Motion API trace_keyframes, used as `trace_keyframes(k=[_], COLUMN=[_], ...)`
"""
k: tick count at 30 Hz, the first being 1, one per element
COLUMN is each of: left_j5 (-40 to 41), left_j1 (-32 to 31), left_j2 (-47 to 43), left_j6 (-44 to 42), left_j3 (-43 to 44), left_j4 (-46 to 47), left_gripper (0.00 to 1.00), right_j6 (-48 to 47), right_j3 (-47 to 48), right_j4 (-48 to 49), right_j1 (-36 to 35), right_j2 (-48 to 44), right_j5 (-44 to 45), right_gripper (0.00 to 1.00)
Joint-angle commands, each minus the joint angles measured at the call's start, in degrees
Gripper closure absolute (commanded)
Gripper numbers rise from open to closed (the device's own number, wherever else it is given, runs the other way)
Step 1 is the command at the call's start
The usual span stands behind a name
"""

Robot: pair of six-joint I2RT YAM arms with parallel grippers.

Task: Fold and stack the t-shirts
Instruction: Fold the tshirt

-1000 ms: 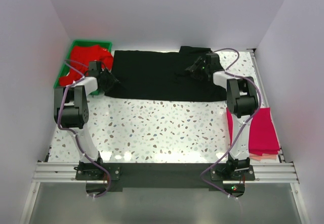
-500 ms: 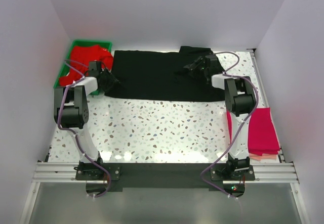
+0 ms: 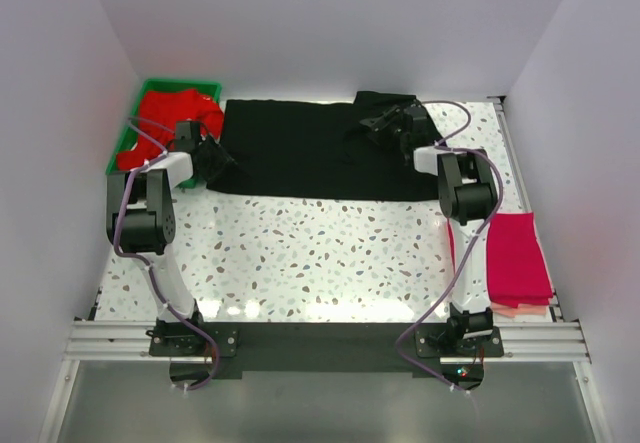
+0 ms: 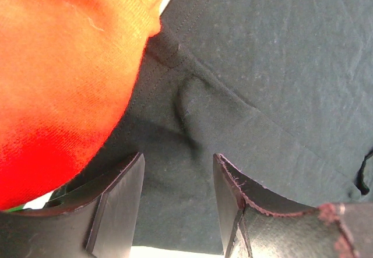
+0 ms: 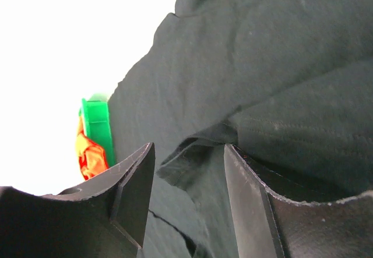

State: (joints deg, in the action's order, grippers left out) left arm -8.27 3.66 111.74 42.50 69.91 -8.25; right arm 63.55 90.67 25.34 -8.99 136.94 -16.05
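I can read no lettering anywhere. The black t-shirt (image 3: 310, 153) looks plain wherever it shows, and the stretch of it under the right gripper (image 3: 383, 123) is hidden from me in the overhead view, so I cannot make out any label there.

The right gripper's jaws stand apart. Through its wrist camera a loose fold of the black cloth sits in the gap just ahead of the tips, and I cannot tell whether they touch it. Far off to that gripper's left a sliver of the green tray (image 5: 98, 131) shows, with a blurred scrap of red cloth beside it.

The left gripper (image 4: 178, 195) is about half open too, and a stitched black seam lies just past its tips. A red t-shirt (image 4: 64, 77) fills the view to its left, out of focus and washed out.

The magenta t-shirt (image 3: 517, 260) lies flat well behind the right gripper, near that arm's base, with one edge hidden by the arm.
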Motion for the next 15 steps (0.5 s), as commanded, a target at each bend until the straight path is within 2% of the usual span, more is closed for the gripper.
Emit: trace_keyframes(k=[1,7,11,14,15], left_j5=[0.28,-0.6,-0.95,-1.31,-1.57], left_j1=[-0.32,-0.32,-0.23,-0.23,-0.32], left_j2=[-1.09,-2.05,-2.76,-3.63,-3.99], left_j6=[-1.37,-1.54,-1.63,-1.54,-1.37], left_j3=[1.72,1.11,0.75,0.06,-0.3], left_j4=[0.43,1.57,1.75,1.92,2.18], left_gripper=[0.44,0.42,0.42,0.41,0.41], right_j6=[1.4,0.88,-1.93,-3.08,-4.3], right_j3=[4.33,9.76,15.49,16.47,15.77], right_j4=[6.82,9.73,4.2,0.68,-3.24], right_j1=[-0.23,-0.24,-0.15,0.12,0.29], right_j2=[1.13,1.83,1.75,0.43,-1.66], right_j5=[-0.03,-2.14,-2.58,-3.19,-2.67], right_gripper=[0.45,0.44,0.44,0.44,0.44])
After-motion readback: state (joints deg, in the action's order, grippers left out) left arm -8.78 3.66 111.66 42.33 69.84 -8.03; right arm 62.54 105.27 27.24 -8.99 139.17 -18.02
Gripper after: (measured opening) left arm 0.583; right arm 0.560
